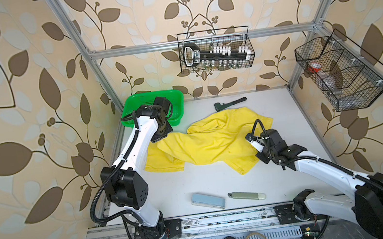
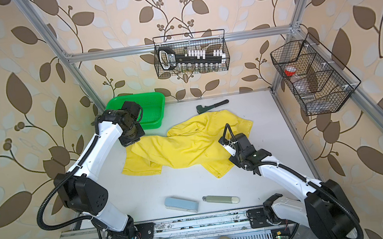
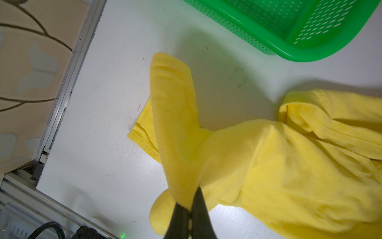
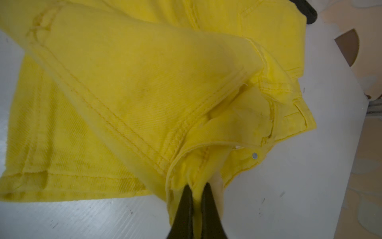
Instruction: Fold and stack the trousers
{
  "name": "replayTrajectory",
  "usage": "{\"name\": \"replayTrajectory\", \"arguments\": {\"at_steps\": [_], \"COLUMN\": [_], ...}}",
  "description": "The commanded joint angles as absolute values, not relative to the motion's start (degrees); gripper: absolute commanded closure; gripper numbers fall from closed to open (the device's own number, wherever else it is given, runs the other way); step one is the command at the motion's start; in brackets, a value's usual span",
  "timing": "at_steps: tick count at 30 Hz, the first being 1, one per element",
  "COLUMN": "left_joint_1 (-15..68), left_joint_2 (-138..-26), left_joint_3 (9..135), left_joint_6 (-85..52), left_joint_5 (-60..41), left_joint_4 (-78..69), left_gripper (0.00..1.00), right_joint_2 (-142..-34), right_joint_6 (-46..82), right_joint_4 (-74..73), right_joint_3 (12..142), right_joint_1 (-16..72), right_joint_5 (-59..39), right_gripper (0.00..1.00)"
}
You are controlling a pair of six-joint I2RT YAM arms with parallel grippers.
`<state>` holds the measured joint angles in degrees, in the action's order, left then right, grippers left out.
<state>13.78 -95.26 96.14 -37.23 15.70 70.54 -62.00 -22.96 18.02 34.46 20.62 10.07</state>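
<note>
Yellow trousers (image 1: 214, 142) between left end effector (image 3: 189, 199) and right end effector (image 4: 197, 187), both clamped on cloth.

The left arm (image 1: 137, 143) and right arm (image 1: 324, 170) wear glossy white shells dotted with small dark screw holes, linked by bulky matt black joint housings (image 1: 126, 187). A ribbed black cable (image 1: 91, 210) loops alongside each. White cable ties (image 1: 265, 137) sit just behind the slim, black, tapered jaws.
</note>
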Motion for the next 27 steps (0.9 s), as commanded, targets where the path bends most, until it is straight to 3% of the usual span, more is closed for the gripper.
{"name": "replayTrajectory", "arguments": {"at_steps": [1,8,17,27], "left_joint_1": [13.0,12.7,10.3,6.7], "left_joint_2": [-92.2,-92.0,-87.0,-81.2], "left_joint_3": [98.1,101.7,108.6,112.1], "left_joint_6": [-35.4,-35.2,-36.1,-35.8], "left_joint_5": [19.6,20.3,28.3,33.3], "left_joint_4": [73.1,75.5,79.6,82.0], "left_gripper": [1.0,1.0,1.0,1.0], "right_joint_2": [-56.1,-50.0,-44.8,-38.0], "right_joint_6": [-19.7,-17.8,-16.6,-14.5], "right_joint_4": [20.2,25.8,27.6,19.7], "right_joint_3": [37.5,41.2,55.3,61.9], "right_joint_1": [17.1,14.1,11.0,10.9], "right_joint_5": [3.8,-5.8,-16.7,-13.3], "right_gripper": [1.0,1.0,1.0,1.0]}}
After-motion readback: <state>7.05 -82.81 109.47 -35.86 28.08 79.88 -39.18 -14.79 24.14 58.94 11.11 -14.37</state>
